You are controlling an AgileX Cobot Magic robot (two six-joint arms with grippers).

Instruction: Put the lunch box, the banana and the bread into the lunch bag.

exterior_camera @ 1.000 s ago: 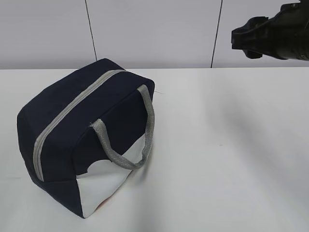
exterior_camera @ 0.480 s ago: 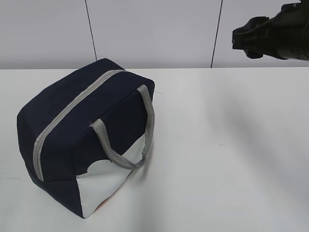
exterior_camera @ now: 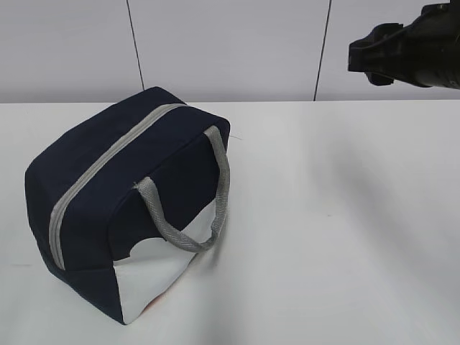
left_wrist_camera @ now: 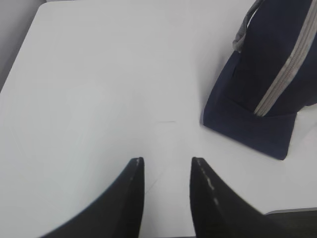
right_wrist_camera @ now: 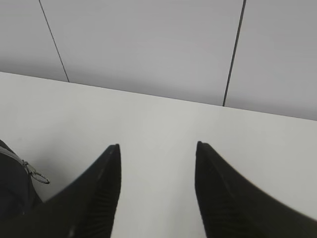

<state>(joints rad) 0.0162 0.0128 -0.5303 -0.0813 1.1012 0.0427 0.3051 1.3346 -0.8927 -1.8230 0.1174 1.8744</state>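
Only one of the task's things shows: the lunch bag [exterior_camera: 122,201], a single navy bag with a white lower panel, standing on the white table [exterior_camera: 345,230]. Its grey zipper [exterior_camera: 108,169] runs along the top and looks drawn shut, so whatever lies inside is hidden. One grey handle [exterior_camera: 190,208] loops down the near side of the bag; a second one shows only partly at the bag's edge in the left wrist view, where the frame cuts the bag off. A small metal ring pull [right_wrist_camera: 38,177] lies just beside the bag's dark corner in the right wrist view.

Near the bag's end, over bare table, hangs the left gripper [left_wrist_camera: 166,166], its two dark fingers apart with nothing between them. Well apart from the bag, raised above the far side of the table, is the right gripper [right_wrist_camera: 157,148], its two fingers spread wide and empty. From the exterior view only a dark part of the right arm [exterior_camera: 406,54] shows, cut by the frame.
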